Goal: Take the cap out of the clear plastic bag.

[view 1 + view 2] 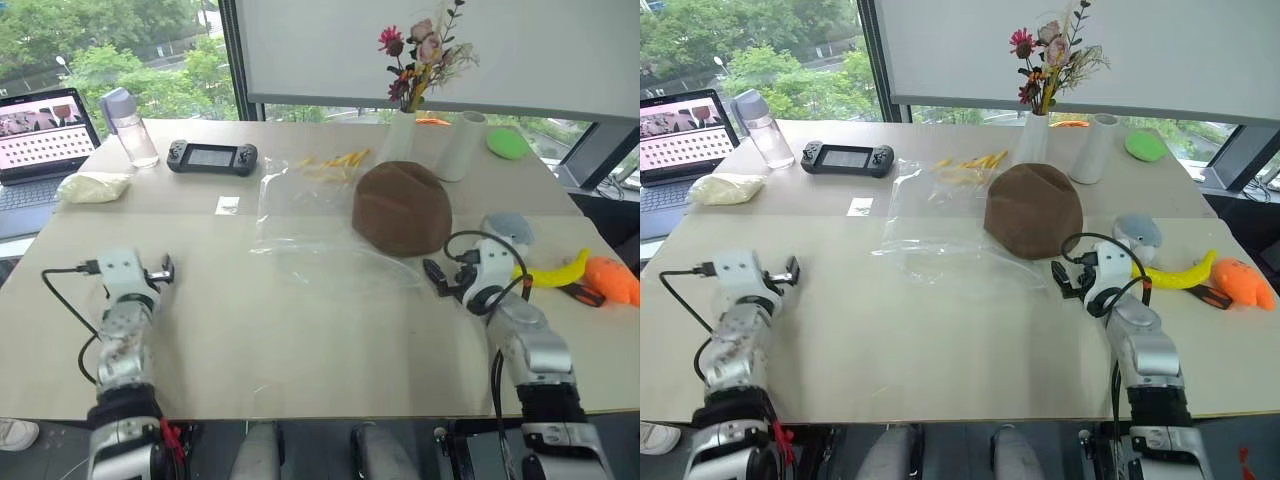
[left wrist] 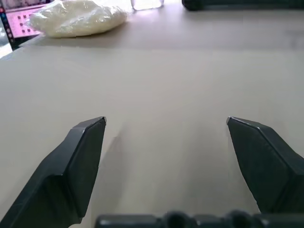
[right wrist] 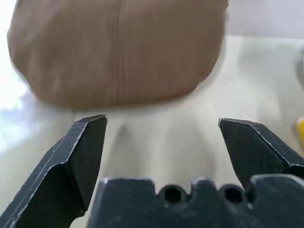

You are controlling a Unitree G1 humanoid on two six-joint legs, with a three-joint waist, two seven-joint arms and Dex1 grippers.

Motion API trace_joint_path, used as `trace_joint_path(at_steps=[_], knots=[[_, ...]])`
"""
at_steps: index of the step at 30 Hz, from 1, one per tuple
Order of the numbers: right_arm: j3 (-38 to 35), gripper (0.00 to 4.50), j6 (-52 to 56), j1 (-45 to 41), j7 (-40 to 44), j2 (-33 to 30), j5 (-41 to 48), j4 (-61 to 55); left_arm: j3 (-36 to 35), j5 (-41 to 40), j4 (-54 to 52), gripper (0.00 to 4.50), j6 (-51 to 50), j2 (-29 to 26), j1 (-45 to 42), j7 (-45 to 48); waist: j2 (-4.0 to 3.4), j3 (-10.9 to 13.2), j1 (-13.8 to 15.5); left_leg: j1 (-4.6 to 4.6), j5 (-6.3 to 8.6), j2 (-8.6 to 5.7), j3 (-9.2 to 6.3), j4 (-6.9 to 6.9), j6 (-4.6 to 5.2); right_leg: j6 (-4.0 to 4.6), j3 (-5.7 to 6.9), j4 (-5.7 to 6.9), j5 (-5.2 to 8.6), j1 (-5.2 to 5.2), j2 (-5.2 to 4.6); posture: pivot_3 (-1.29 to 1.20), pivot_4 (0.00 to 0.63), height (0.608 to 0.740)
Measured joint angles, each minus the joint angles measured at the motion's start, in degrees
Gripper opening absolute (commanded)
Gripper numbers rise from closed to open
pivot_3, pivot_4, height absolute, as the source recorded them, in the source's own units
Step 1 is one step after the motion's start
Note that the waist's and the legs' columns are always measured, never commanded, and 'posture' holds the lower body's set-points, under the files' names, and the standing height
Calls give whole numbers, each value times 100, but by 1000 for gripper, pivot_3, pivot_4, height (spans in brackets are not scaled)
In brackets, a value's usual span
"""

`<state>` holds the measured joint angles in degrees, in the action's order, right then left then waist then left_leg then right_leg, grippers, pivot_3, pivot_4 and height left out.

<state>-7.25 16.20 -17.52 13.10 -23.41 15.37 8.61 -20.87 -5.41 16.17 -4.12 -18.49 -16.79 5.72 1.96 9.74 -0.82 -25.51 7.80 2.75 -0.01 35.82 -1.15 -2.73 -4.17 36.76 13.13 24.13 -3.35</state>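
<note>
One table [image 1: 300, 340]; one clear plastic bag [image 1: 300, 225]; one cap [image 1: 402, 208]; two grippers.
Cap rests on table at bag's right edge, outside it; left gripper [image 2: 166, 126] and right gripper [image 3: 162, 124] both spread, empty; no legible writing.

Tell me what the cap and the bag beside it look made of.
The cap: soft matte brown fabric, judging by its seam lines and slumped dome. The clear plastic bag: thin glossy plastic film, see-through, with shiny wrinkles; probably light and slippery.
</note>
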Motion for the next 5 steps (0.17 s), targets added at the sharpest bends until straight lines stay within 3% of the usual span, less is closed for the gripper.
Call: trace_joint_path(at_steps=[5], knots=[[22, 4500, -998, 124, -213, 309, -536, 402, 527, -26, -510, 4371, 281, 232, 411, 332, -1, -2, -30, 2, 0, 1, 3, -5, 0, 2, -2, 0, 1, 3, 1, 0, 150, 740]])
